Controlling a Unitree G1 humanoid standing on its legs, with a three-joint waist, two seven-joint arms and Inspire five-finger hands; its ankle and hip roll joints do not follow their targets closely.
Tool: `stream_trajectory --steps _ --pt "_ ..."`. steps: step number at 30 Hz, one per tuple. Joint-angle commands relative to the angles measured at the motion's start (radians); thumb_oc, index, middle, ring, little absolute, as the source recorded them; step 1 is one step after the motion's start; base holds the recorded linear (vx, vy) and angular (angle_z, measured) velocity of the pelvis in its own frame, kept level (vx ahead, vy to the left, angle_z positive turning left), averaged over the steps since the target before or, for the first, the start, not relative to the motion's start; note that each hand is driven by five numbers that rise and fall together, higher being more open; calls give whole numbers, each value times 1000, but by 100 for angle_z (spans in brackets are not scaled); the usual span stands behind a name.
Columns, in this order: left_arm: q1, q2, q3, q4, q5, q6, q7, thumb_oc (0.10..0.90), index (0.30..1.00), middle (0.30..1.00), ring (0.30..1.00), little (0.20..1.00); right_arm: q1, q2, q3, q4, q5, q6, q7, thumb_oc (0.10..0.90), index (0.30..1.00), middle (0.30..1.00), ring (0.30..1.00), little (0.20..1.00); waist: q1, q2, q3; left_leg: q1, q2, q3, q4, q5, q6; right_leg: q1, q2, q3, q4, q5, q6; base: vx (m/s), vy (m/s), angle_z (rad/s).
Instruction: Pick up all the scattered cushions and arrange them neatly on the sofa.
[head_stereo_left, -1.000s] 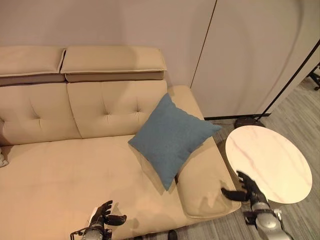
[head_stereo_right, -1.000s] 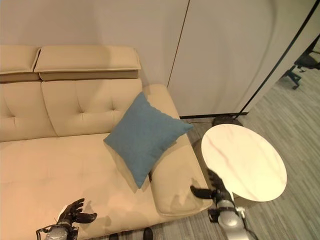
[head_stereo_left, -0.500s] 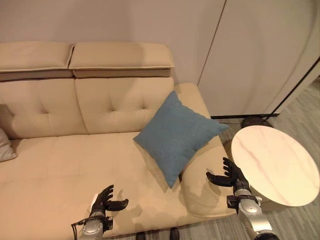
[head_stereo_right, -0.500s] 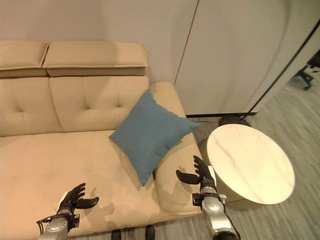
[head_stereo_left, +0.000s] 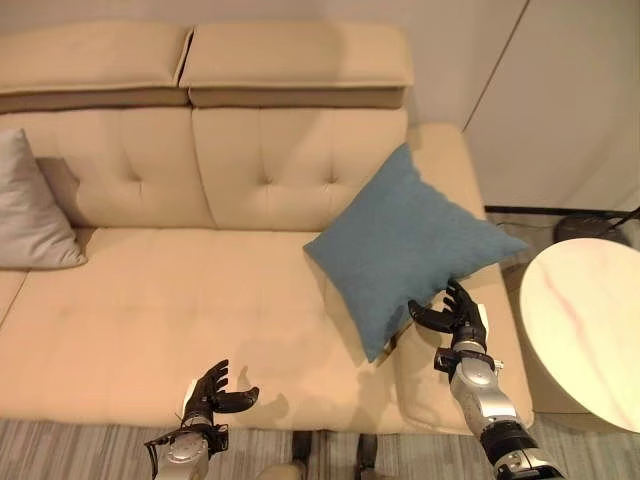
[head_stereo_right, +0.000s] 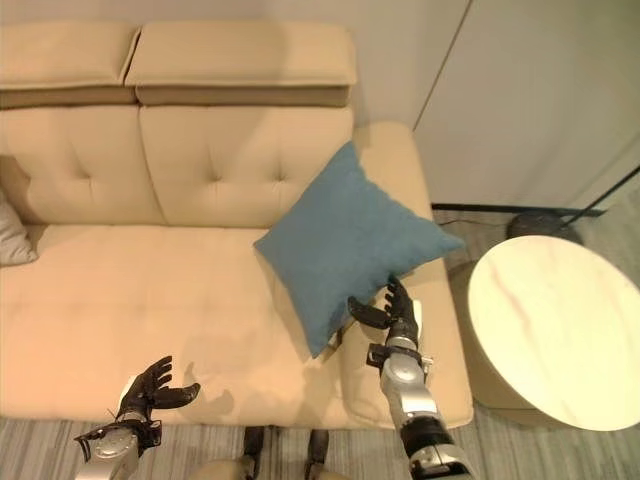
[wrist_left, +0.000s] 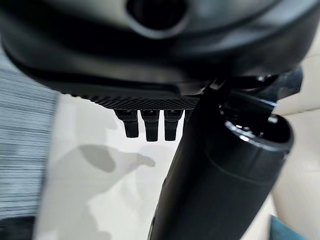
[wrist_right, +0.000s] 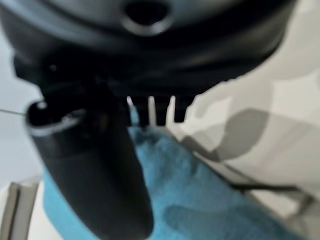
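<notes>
Cushions number two: one blue, one grey, both on the one beige sofa, which runs across the whole head view with its tufted back and two headrest pads. Beside its right arm stands a single round pale table on the grey floor.

Compared with a second ago the whole picture has slid sideways, so the camera has turned toward the sofa; the table has drifted to the edge of view and the grey cushion has come into sight. Within that shift, the right hand has truly travelled, from beside the table rim to the cushion's lower edge.

The blue cushion stands on one corner, leaning against the backrest and the right armrest. The grey cushion is propped at the far left of the seat against the back.

The right hand hovers with fingers spread and relaxed, just beside the blue cushion's lower right edge, grasping nothing; its wrist view shows blue cloth past the fingertips. The left hand waits at the seat's front edge, fingers loosely open, empty. A reach for the blue cushion seems under way.
</notes>
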Motion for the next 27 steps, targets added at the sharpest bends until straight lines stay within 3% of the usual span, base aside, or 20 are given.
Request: stream_trajectory --steps 1,7,8,9,10,17,27 --pt "-41 44 -10 -4 -33 -87 32 800 900 900 900 900 -109 19 -7 7 25 -98 -40 800 900 900 900 900 36 -48 -13 -58 -28 -21 90 -106 -21 -44 -115 -4 59 -7 124 -26 1 15" --pt "-42 40 -15 21 -56 -102 40 800 900 900 900 900 -189 37 7 58 70 -112 -49 800 900 900 900 900 61 -37 -4 -90 -34 -35 90 -95 -28 -67 -117 -14 51 -1 121 -3 3 5" --pt "-40 38 -15 25 -63 -104 41 800 900 900 900 900 -201 34 14 58 77 -116 -45 591 587 587 587 587 68 -34 -1 -87 -33 -37 90 -98 -30 -63 -115 -17 50 -3 120 21 -7 8" --pt "-40 37 -13 29 -67 -105 42 800 900 900 900 900 -208 32 17 54 81 -118 -44 449 373 373 373 373 70 -35 -2 -91 -35 -40 87 -92 -31 -65 -116 -20 46 -1 120 23 -8 15" --pt "-40 36 -11 30 -69 -107 45 800 900 900 900 900 -212 30 22 49 83 -121 -41 400 300 300 300 300 72 -35 -3 -92 -35 -42 86 -90 -32 -66 -116 -22 44 -1 121 17 -10 19" --pt "-28 21 2 39 -70 -108 51 800 900 900 900 900 -166 20 36 -56 84 -142 -12 400 300 300 300 300 67 -44 -4 -69 -31 -51 67 -88 -35 -44 -111 -31 34 -12 120 22 -15 3" --pt "-50 31 16 -61 -39 -86 41 800 900 900 900 900 5 -90 39 -249 34 -97 89 400 300 300 300 300 17 -67 -10 -15 -16 -37 39 -90 -37 -9 -102 -18 19 -17 122 5 -15 0"
